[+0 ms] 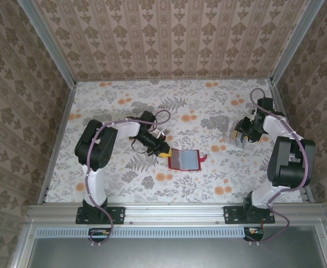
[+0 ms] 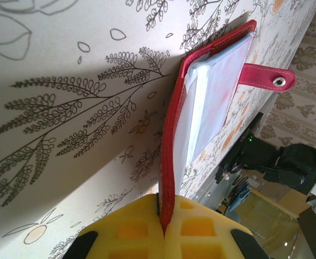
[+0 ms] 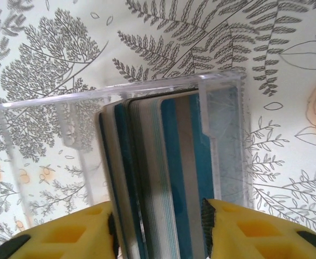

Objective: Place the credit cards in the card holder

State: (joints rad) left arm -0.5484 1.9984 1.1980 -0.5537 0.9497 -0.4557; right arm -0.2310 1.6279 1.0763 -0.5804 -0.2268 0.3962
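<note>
Progress near outset: left hand (image 2: 162, 224) clenched on the edge of the red card holder (image 2: 171, 151), open mid-worktop (image 2: 66, 108), while right hand (image 3: 158, 229) straddles the blue credit cards (image 3: 166, 156) standing in a clear box (image 3: 225, 129), grip indeterminate; apparently no card yet transferred.

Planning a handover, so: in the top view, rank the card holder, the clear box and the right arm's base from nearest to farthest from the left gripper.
1. card holder: pinched in the left gripper, on its right side.
2. clear box: across the table, to the right.
3. right arm's base: near edge, right side.
</note>
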